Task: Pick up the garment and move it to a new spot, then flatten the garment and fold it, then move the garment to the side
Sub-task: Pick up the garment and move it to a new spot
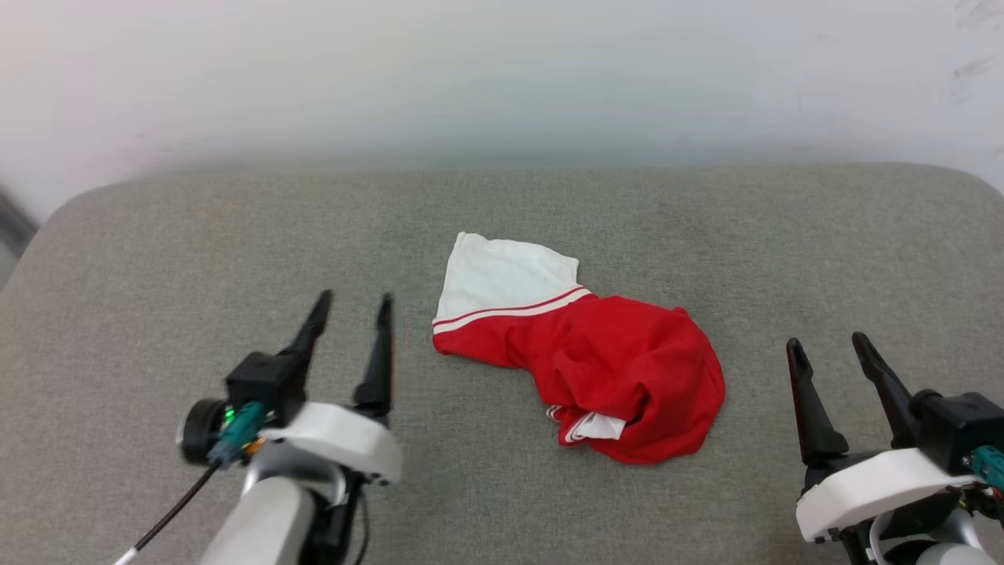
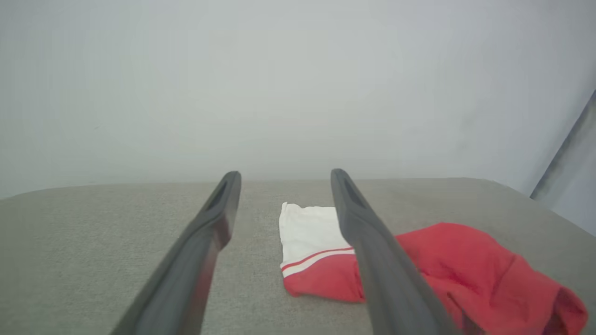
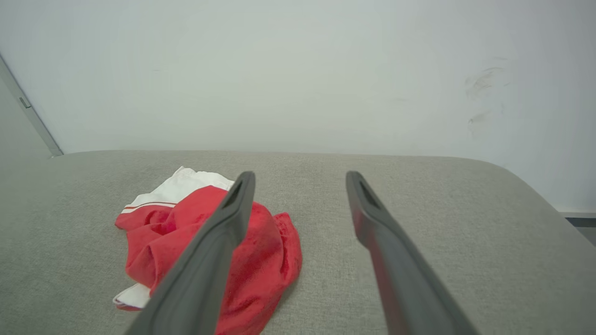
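The garment (image 1: pixel 596 353) lies crumpled in a heap near the middle of the grey padded surface (image 1: pixel 157 235); its red body is bunched up, one white sleeve with striped trim spreads toward the back left, and any print is hidden. My left gripper (image 1: pixel 353 301) hovers open just left of the sleeve, holding nothing. My right gripper (image 1: pixel 830 340) stands open to the right of the heap, apart from it. From the left wrist, the garment (image 2: pixel 433 265) sits ahead and right of the fingers (image 2: pixel 205 223). From the right wrist, the garment (image 3: pixel 167 223) lies ahead and left, partly behind one finger.
A pale wall (image 1: pixel 502 71) rises right behind the surface's far edge. The surface has rounded corners at the back left (image 1: pixel 70 204) and back right (image 1: pixel 973 176). Bare grey cloth stretches on both sides of the heap.
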You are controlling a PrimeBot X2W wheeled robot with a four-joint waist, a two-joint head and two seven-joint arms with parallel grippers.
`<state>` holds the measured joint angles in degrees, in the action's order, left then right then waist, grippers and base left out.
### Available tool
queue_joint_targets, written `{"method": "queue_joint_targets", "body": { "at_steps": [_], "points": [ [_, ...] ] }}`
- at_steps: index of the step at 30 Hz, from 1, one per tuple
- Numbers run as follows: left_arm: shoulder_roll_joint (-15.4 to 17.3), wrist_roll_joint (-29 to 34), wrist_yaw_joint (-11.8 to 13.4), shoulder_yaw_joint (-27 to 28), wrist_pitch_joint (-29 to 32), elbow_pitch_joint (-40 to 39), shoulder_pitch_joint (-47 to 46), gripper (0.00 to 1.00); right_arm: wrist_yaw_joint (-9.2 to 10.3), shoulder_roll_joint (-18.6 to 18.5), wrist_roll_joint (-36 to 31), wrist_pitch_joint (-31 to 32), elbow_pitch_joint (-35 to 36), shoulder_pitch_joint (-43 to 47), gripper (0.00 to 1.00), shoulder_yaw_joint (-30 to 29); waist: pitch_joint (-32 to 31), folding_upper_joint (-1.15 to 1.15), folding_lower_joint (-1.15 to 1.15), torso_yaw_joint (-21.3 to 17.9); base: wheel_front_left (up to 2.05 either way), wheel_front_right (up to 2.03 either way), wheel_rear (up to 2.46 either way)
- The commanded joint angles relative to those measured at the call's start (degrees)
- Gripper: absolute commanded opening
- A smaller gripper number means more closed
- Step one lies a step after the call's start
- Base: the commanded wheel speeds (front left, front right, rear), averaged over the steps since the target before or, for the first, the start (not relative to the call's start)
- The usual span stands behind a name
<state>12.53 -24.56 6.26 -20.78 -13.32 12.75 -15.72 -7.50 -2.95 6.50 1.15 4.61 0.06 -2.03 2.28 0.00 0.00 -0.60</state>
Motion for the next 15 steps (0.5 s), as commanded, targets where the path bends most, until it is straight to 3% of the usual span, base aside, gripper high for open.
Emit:
{"method": "queue_joint_targets", "body": {
  "at_steps": [1, 7, 15],
  "points": [
    [0.9, -0.2, 0.5, 0.7, -0.2, -0.5, 1.5, 1.00, 0.02, 0.1, 0.1, 0.2, -0.1, 0.8, 1.00, -0.1, -0.3, 0.00, 0.00, -0.1, 0.00, 0.00, 0.00],
    [4.3, -0.3, 3.0, 2.7, 1.0, -4.1, 7.9, 1.00, 0.02, 0.1, 0.5, 0.7, -0.3, 2.9, 1.00, -0.5, -2.5, 0.00, 0.00, -0.7, 0.00, 0.00, 0.00],
    [5.4, -0.3, 4.8, 2.0, 3.3, -8.8, 12.3, 1.00, 0.02, 0.1, 0.3, 1.8, 0.9, 4.6, 1.00, -0.6, -3.5, 0.00, 0.00, -1.1, 0.00, 0.00, 0.00]
  ]
}}
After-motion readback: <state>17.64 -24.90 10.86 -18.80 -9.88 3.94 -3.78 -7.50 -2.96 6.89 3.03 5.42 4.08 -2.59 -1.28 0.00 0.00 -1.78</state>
